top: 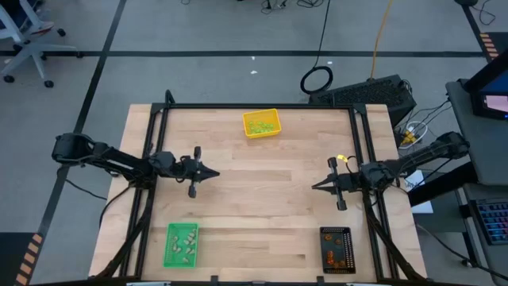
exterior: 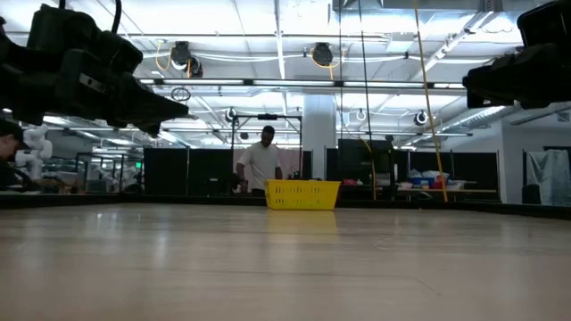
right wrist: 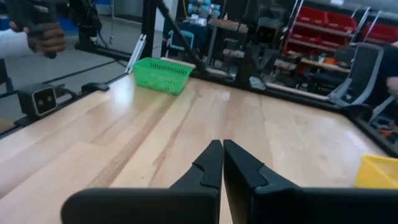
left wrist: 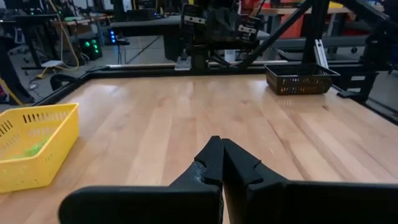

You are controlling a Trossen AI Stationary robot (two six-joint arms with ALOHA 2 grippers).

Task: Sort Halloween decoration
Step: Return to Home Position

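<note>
Hovering above the wooden table, the two arms face each other across its middle. The left gripper hangs over the left half with its jaws pressed together and nothing between them; the left wrist view shows its dark fingers meeting at the tips. The right gripper hangs over the right half, well apart from the left one, and is likewise closed on nothing. The decorations lie in three trays. Light green pieces are in the yellow tray at the middle of the far edge. Pale pieces are in the green tray at the near left corner, and orange pieces are in the black tray at the near right corner. In the low view a person stands in the room behind the yellow tray.
</note>
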